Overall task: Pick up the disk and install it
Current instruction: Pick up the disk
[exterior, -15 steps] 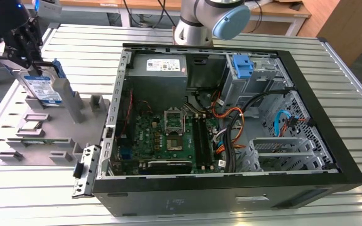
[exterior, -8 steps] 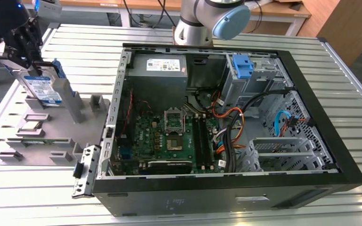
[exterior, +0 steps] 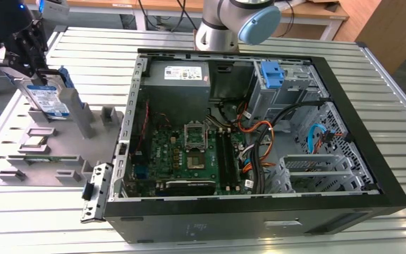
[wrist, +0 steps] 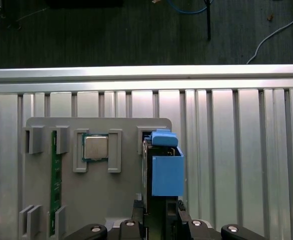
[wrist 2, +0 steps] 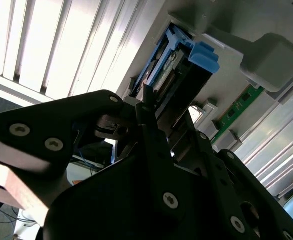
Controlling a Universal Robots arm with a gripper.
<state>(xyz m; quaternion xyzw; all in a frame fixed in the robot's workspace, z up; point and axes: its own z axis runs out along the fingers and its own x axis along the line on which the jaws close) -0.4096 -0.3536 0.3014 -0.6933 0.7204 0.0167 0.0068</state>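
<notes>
A wide bench (exterior: 34,233) of metal slats carries everything. In its middle lies an open black computer case (exterior: 210,225). Inside the case there are a green main board (exterior: 188,153), a grey power supply (exterior: 182,74) near the far wall, and a blue empty bracket (exterior: 271,74) in the corner at the exterior view's right. The base of the arm (exterior: 234,21) stands behind the case. Beside the case, at the exterior view's left, a grey holder plate (exterior: 69,153) with several posts and slots lies on the bench. The disk (exterior: 50,100) stands upright on its edge at the far part of this plate, with its white-and-blue label towards the camera and its blue carrier around it. I cannot tell if its lower end rests in the slot or is just above it. The gripper (exterior: 28,66) is directly over the disk. In the second wrist view the fingers (wrist 2: 147,112) are narrow and hold the disk (wrist 2: 184,65) by its upper end, one on each flat side. In the first wrist view the blue carrier of the disk (wrist: 166,175) is seen from above. Next to it on the plate sit a square processor chip (wrist: 95,148) between two posts and a thin green memory stick (wrist: 55,175).
</notes>
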